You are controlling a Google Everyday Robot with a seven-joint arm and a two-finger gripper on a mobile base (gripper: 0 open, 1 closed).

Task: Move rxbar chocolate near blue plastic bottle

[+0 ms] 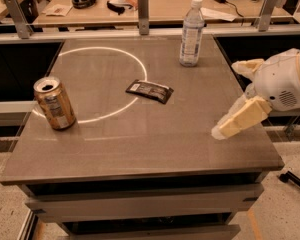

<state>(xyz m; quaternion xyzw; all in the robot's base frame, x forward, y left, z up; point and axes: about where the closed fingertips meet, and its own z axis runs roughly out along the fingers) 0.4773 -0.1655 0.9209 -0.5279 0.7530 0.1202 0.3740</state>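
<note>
Starting at the near right edge of the table [140, 154], your gripper [227, 99] hangs well above the surface. Its two pale fingers [240, 120] are spread wide with nothing between them, and it is well apart from both task items. A gold can [54, 104] stands upright off to the near left, out of your way.

The rxbar chocolate [149, 90] lies flat at mid-table, across the painted white ring [144, 74], with its long side slightly skewed. Expect it to be light, thin and a little bendy, in a slick wrapper that hugs the tabletop. That leaves you almost no height to catch. I would come straight down and pinch across the narrow width near the middle, with the tips brushing the table so neither slides over the top.

At the far side the blue plastic bottle [192, 33] stands upright near the back edge. It looks tall and easy to topple, so set the bar down beside it without touching it.
</note>
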